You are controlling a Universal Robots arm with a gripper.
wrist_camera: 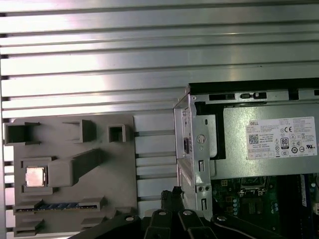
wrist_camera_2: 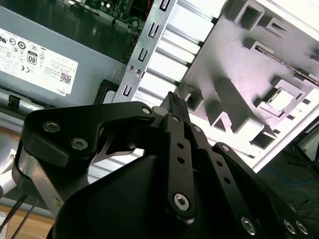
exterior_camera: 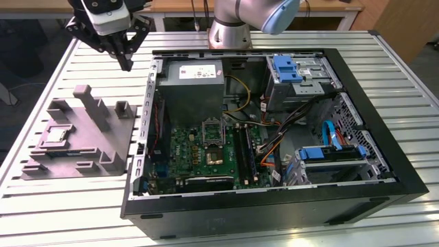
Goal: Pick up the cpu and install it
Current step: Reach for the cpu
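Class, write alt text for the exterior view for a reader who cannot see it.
A robot arm's gripper hangs above a slatted metal table, between a grey plastic holder block and an open computer case. The cpu lies in the holder block, untouched, on the exterior view's left.

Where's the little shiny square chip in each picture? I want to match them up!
Exterior view: the cpu sits in a pocket of the grey holder block, at the exterior view's left.
Second wrist view: the cpu lies in the same pocket on the block.
First wrist view: the cpu lies there too.
Shared landmark: the block's long sloping post beside the pocket.
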